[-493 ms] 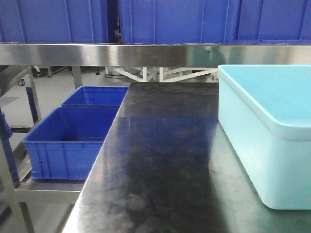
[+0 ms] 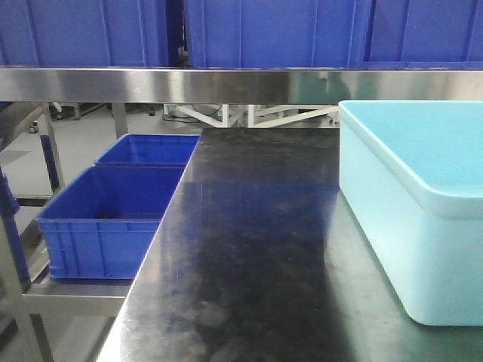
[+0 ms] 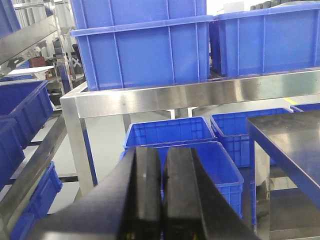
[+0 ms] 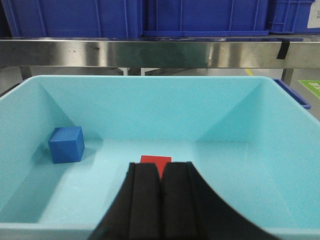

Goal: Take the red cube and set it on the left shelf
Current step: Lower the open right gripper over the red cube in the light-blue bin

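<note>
The red cube (image 4: pixel 155 161) is lying on the floor of the pale blue tub (image 4: pixel 150 80), roughly midway between its side walls. It is sitting just beyond the tips of the right claw (image 4: pixel 161 172), which are covering its near edge. That claw is hanging inside the tub with its two black fingers pressing flat against each other and gripping nothing. A blue cube (image 4: pixel 66 145) is resting on the same floor close to the tub's left wall, well apart from the red one.

The tub is standing on the right side of the dark surface (image 2: pixel 256 249), and neither arm is showing in the front view. Beside the surface's left edge and lower down, two open blue crates (image 2: pixel 106 219) are sitting one behind the other on a metal rack. A steel rail (image 2: pixel 226 83) is running across the back, with larger blue bins (image 2: pixel 264 30) standing on top of it.

The left claw (image 3: pixel 162 155) is hovering off to the left of the surface (only a corner of that top is showing at the right of its wrist view), above the low crates. Its fingers are likewise closing together on nothing.
</note>
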Robot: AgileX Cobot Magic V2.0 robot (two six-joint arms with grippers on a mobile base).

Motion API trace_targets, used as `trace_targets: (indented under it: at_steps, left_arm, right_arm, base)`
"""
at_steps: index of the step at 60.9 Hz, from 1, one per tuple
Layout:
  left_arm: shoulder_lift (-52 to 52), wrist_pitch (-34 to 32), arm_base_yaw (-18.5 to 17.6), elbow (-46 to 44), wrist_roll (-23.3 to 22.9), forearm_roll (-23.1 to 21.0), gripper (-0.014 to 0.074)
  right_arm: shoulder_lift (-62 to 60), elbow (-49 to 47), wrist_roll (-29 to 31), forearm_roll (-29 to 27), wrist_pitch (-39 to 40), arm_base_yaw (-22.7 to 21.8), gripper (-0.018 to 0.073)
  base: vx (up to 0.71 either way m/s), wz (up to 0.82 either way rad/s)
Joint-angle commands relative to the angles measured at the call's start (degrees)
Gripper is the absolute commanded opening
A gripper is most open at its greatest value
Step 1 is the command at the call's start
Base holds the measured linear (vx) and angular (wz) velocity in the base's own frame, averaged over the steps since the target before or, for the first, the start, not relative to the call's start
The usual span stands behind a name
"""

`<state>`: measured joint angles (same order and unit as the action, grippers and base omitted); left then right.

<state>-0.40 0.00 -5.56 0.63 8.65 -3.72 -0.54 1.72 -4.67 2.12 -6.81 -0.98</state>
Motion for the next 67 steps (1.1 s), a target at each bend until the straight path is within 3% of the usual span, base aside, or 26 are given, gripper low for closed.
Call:
trace_targets:
  at_steps: [1,34,55,67]
  left_arm:
    - [0.46,-4.8,-0.36,1.26,0.11,-0.11,0.0106]
    - [0.46,-4.8,-0.36,1.26,0.11,-0.11,0.0106]
    - [0.46,-4.8,-0.36,1.26,0.11,-0.11,0.0106]
    - [0.46,-4.8,-0.36,1.26,0.11,-0.11,0.0106]
  right_arm:
    - [-0.93,-1.44,0.36,0.0,4.82,0.19,0.0057]
    - [-0.9,-1.44,0.36,0.0,5.57,0.19,0.0057]
    - [-0.86,-1.44,0.36,0.0,13.83,0.19,0.0057]
    - [4.49,-3.75,0.36,0.0,13.2,0.19,0.0057]
  base:
    - [0.0,0.0]
    - [0.0,0.0]
    - [0.0,0.0]
    - [0.0,0.0]
